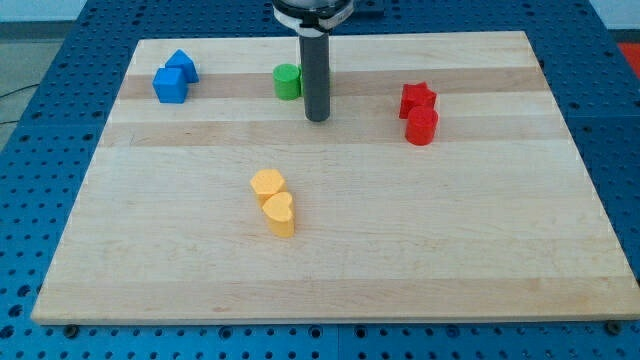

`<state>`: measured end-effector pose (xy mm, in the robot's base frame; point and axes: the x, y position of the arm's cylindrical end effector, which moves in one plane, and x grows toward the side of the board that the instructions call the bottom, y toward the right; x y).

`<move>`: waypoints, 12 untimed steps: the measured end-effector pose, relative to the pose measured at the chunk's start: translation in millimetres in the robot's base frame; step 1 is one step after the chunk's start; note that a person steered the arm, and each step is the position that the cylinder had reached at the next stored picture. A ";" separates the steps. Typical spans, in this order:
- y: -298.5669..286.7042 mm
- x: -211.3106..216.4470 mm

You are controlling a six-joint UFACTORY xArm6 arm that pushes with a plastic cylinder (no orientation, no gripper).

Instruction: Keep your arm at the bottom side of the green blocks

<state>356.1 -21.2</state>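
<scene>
A green round block (pixel 287 81) stands near the view's top, left of centre, on the wooden board (pixel 400 250). A second green block shows only in part; the rod hides most of it. My tip (pixel 317 118) rests on the board just to the right of and slightly below the green round block, close to it; I cannot tell whether they touch.
Two blue blocks (pixel 173 78) sit together at the top left. A red star block (pixel 418 98) and a red round block (pixel 422 127) sit at the right. Two yellow blocks (pixel 273 200), one heart-shaped, lie near the middle.
</scene>
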 end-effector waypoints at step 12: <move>-82.9 35.5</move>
